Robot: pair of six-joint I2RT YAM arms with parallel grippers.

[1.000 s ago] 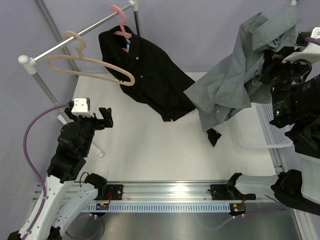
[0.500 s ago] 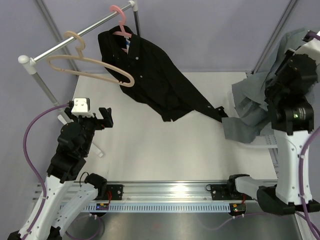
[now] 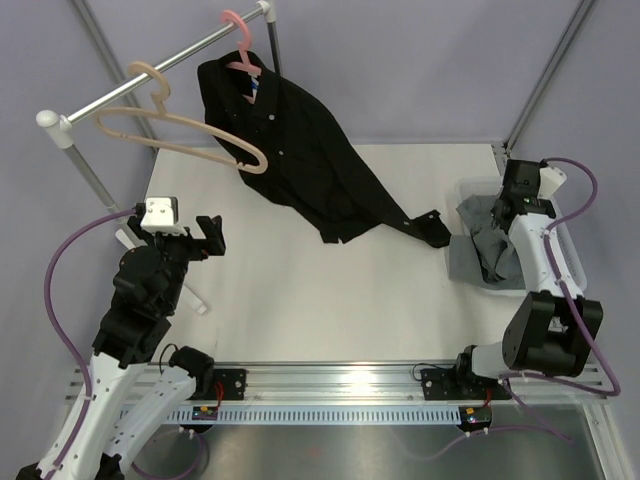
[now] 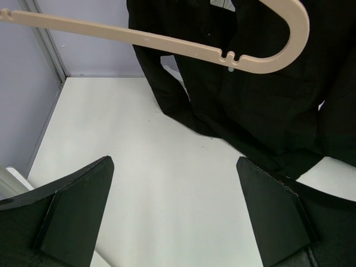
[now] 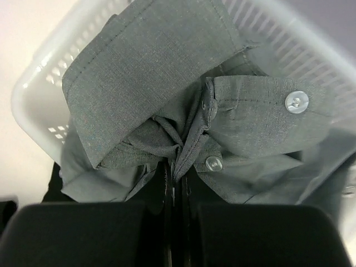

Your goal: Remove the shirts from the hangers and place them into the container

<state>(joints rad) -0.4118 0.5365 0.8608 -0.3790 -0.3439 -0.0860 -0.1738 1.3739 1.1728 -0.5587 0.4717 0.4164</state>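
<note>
The grey shirt [image 3: 478, 252] lies bunched in the white container [image 3: 474, 186] at the right, part of it draped over the near-left rim. My right gripper [image 3: 506, 216] is down in the container, shut on a fold of the grey shirt [image 5: 146, 83] by its buttons, with the mesh wall [image 5: 34, 89] around it. The black shirt [image 3: 300, 160] hangs on the pink hanger [image 3: 240, 45], one sleeve trailing across the table toward the container. The beige hanger [image 3: 190, 135] hangs bare on the rail. My left gripper [image 3: 206, 236] stands open over the table, below the beige hanger [image 4: 167, 41] and the black shirt [image 4: 267, 111].
The metal rail [image 3: 150, 80] runs across the back left on an upright post [image 3: 85, 165]. The black sleeve's cuff [image 3: 435, 228] rests on the white table [image 3: 330, 300] just left of the container. A frame post [image 3: 545, 75] rises at the back right.
My right arm has swung down from high at the right and lowered the grey shirt into the container. The black sleeve has dropped onto the table. The left arm has stayed still.
</note>
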